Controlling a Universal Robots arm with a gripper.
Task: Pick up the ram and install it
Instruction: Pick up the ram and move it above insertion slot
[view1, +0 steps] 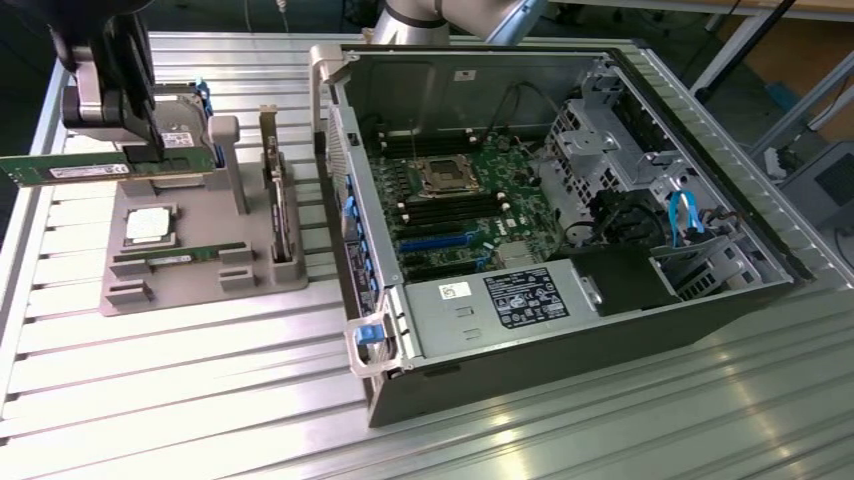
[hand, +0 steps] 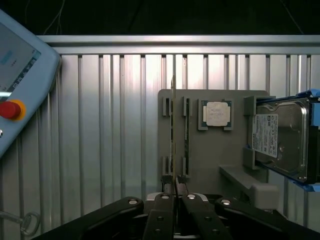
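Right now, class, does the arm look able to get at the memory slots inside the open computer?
Probably yes. The computer has its side off and the memory slots lie bare, nothing over them; the pincer is shut on a memory stick.

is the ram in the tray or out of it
Out: the hand is shut on the ram, holding it above the tray.

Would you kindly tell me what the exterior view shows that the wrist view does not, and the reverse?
The exterior view adds the open computer case with its motherboard. The wrist view adds a control pendant with a red button. Both share the ram clamped in the shut jaws, the processor chip, the hard drive and the grey fixture.
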